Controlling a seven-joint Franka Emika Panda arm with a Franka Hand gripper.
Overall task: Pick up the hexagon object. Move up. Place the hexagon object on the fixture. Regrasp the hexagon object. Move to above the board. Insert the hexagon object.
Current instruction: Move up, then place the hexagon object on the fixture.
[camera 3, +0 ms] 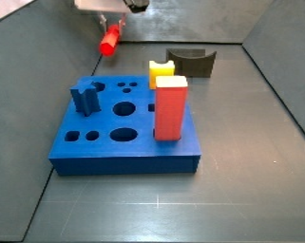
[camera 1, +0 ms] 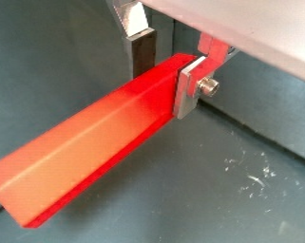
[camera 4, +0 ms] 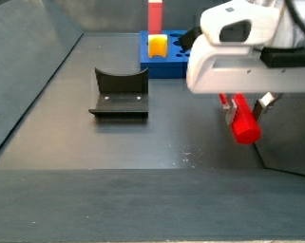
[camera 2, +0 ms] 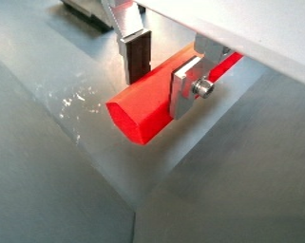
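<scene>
Now the pincer [camera 4: 247,102] grips the hexagon object [camera 4: 245,123] aloft; next, I'd guess, carry it over to the fixture [camera 4: 118,92].

No readable text, labels, brands or numbers appear on any surface, including the gripper [camera 4: 250,102] holding the hexagon object [camera 4: 245,123].

End effector [camera 3: 111,21] beyond the board's [camera 3: 123,152] far edge, gripping the rod [camera 3: 107,39] between its fingers, fixture [camera 3: 190,62] behind the board, notched block [camera 3: 162,68] just beside it
</scene>
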